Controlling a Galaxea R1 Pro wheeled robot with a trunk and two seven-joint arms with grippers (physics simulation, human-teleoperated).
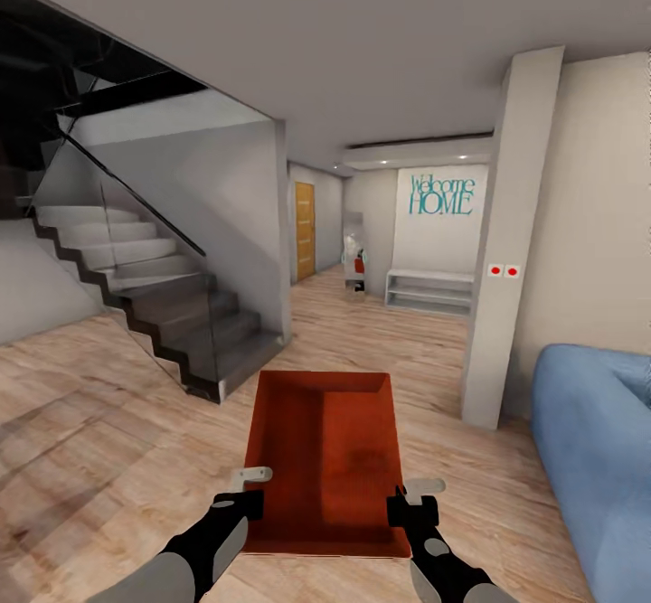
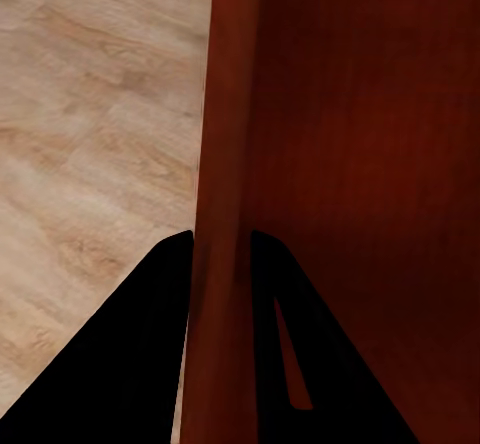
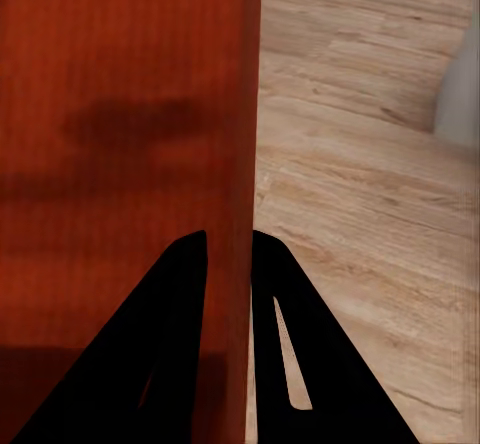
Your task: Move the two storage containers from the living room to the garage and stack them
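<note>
Two black forearms with grey oval panels entering at 7 and 5 o'clock, left claw [image 1: 242, 490] and right claw [image 1: 411, 498] each matte black with a pale grey fingertip tab, wrist cameras showing tapering black wedge-shaped fingers [image 2: 130, 364], one with a narrow slot

One storage container [image 1: 325, 458] is visible, along with two grippers: the left gripper [image 1: 242, 489] and the right gripper [image 1: 411, 499]. The scene also contains one staircase [image 1: 154, 305], one blue sofa [image 1: 597, 440], one wooden door [image 1: 305, 230], one white bench [image 1: 429, 291] and two red wall buttons [image 1: 504, 270].

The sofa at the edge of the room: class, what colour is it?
Blue. The sofa shows best in the head view, beside the white pillar.
</note>
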